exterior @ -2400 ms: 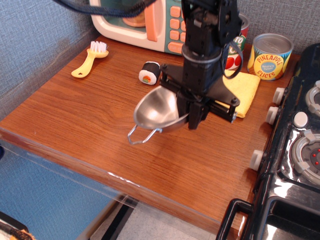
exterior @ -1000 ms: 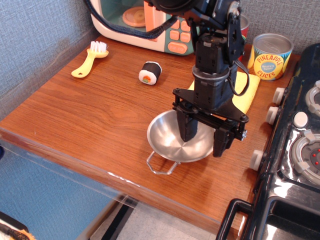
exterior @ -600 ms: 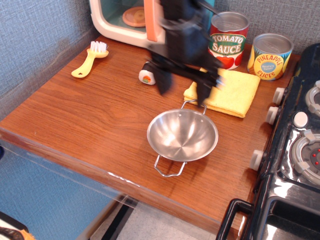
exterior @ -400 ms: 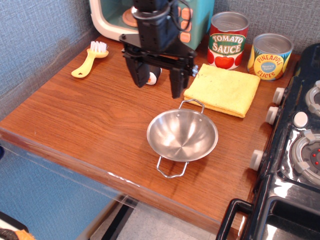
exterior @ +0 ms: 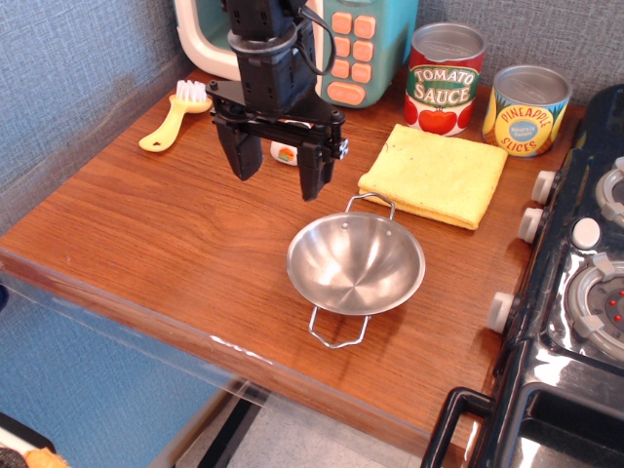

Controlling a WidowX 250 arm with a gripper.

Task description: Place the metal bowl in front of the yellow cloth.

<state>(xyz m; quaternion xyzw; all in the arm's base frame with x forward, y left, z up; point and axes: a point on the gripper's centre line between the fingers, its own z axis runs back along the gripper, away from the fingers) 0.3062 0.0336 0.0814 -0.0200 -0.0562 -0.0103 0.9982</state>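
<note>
Since the frames a moment ago, the gripper (exterior: 278, 168) has let go of the metal bowl (exterior: 356, 264) and drawn back toward the far left of the wooden table (exterior: 166, 229), where it now hangs with its two dark fingers (exterior: 314, 172) spread wide apart and nothing between them. Earlier the bowl was carried tilted in its grasp; now it sits upright on the wood, empty, one wire handle pointing toward the near edge and the other toward the yellow cloth (exterior: 436, 174).

From the single camera view, the bowl lies just in front of the cloth on the near side, its far handle close to the cloth's near left corner; whether they touch cannot be told. The cloth lies flat, folded, near the right end of the table beside the black toy stove (exterior: 575, 292). Behind the cloth stand a tomato sauce can (exterior: 445, 78) and a pineapple slices can (exterior: 526, 109). A toy microwave (exterior: 356, 34) stands at the back behind the arm. A sushi roll piece (exterior: 285, 152) shows partly between the gripper's fingers, and a small yellow brush (exterior: 176, 115) lies at the far left.
</note>
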